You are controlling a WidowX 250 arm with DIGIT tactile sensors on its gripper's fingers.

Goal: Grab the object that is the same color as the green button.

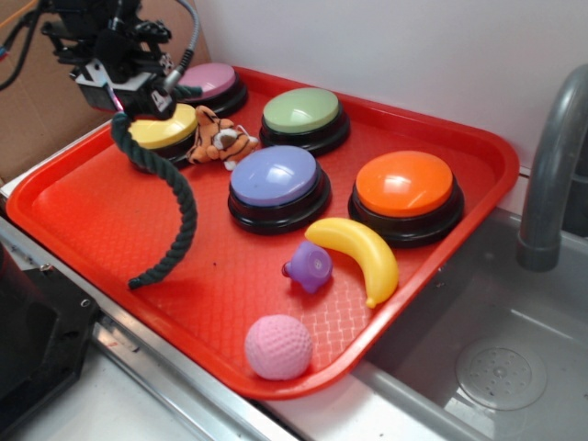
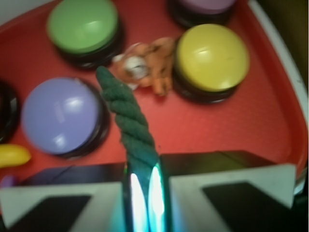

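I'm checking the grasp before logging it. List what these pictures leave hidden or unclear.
- Exterior view: the tool fingertips are hidden by the rope and the arm body.
- Wrist view: the rope's lower end is out of frame; the tiger plush is blurred.
- Exterior view: whether the rope's tip touches the tray cannot be told.

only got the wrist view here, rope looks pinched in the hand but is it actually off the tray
Observer: Mostly. On the exterior view the green rope hangs from the hand, and only its lower tip looks to reach the red tray.
Operator: anything under it
Observer: Bare tray there; the tiger plush sits further back.
Operator: what's at the far end of the tray
Observer: A pink button and a green button.
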